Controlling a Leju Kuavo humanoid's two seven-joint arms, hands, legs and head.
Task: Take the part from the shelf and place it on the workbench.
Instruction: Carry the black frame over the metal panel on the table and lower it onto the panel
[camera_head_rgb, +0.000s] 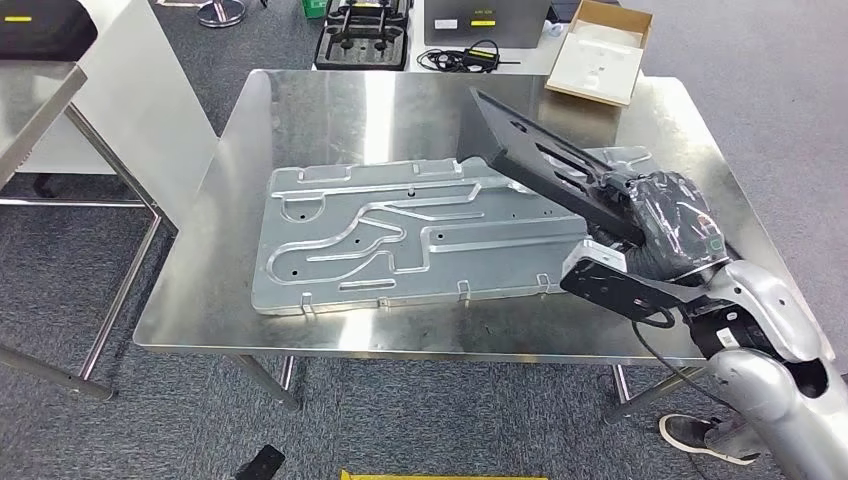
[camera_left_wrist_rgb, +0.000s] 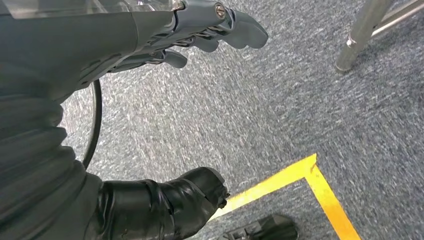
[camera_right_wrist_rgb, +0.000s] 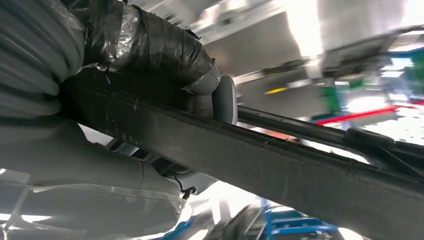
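Note:
A flat black part (camera_head_rgb: 540, 160) with slots hangs tilted above the right side of the steel workbench (camera_head_rgb: 240, 150), its far end raised. My right hand (camera_head_rgb: 672, 222), wrapped in black, grips the part's near end. In the right wrist view the black part (camera_right_wrist_rgb: 280, 165) runs across the picture as a dark bar, with the thumb (camera_right_wrist_rgb: 165, 47) of the right hand pressed over its edge. A large silver stamped plate (camera_head_rgb: 400, 235) lies flat on the bench under the part. My left hand (camera_left_wrist_rgb: 200, 30) hangs over grey carpet, fingers loosely apart and holding nothing.
A cardboard box (camera_head_rgb: 600, 60) sits at the bench's far right corner. Black equipment cases (camera_head_rgb: 365, 35) and a grey device stand beyond the bench. A white panel and a steel frame (camera_head_rgb: 110, 150) stand at left. Yellow floor tape (camera_left_wrist_rgb: 300, 175) marks the carpet. A person's shoe (camera_head_rgb: 700, 435) shows at lower right.

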